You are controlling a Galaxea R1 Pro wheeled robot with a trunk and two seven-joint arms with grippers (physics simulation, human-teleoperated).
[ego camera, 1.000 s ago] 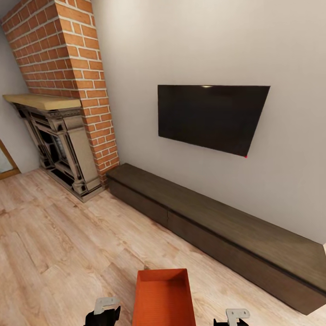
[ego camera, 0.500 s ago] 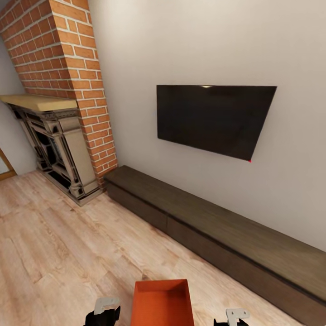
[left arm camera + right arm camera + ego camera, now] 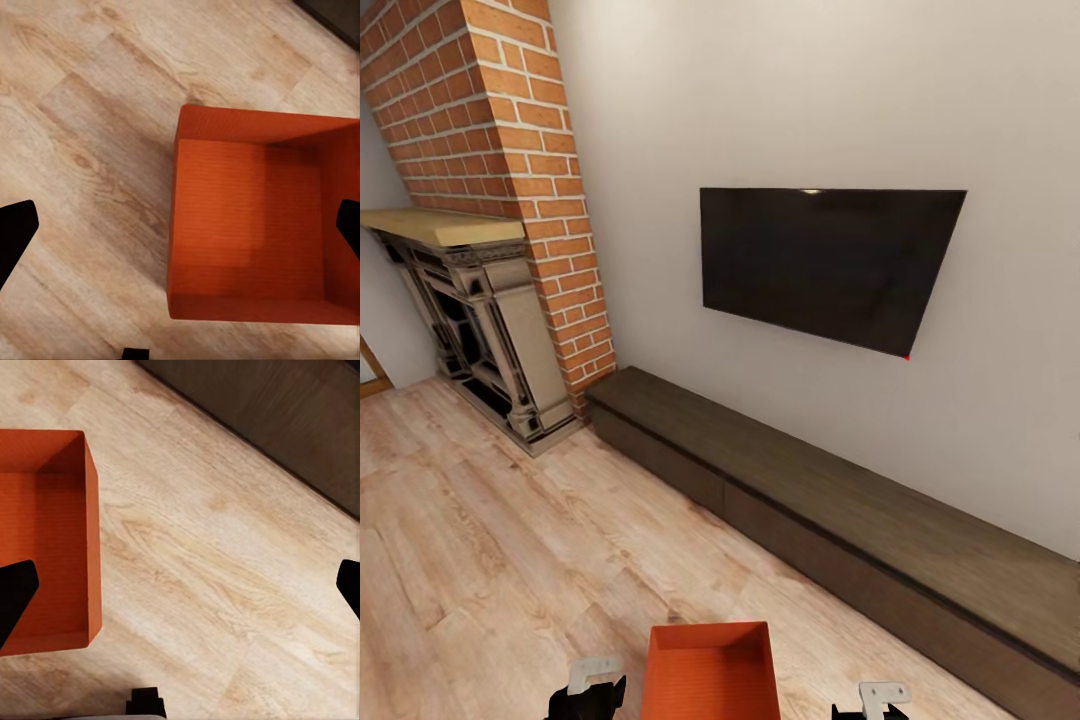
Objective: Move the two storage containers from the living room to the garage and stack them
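Sitting at the bottom centre of the head view, an orange-red open-topped rectangular plastic storage container (image 3: 710, 670) lies on the glossy light wood-plank floor (image 3: 490, 560) of the living room, between the two arms whose wrists show at the bottom edge. In the left wrist view the same container (image 3: 251, 225) shows its ribbed bottom and low walls. The left pincer (image 3: 180, 229) is spread wide, one dark fingertip (image 3: 15, 232) at the frame's left edge over bare planks, the other at the right edge over the bin's wall; it grips nothing. In the right wrist view the right pincer (image 3: 180, 592) is likewise wide apart and empty, one fingertip (image 3: 13, 596) over the container (image 3: 49, 540) at left. Behind, a long low dark-brown wooden cabinet (image 3: 840, 510) runs along the pale wall beneath a black flat television (image 3: 825, 265). At upper left stands a red brick chimney (image 3: 490, 150) above an ornate grey fireplace surround (image 3: 490, 340) with a pale wooden mantel.
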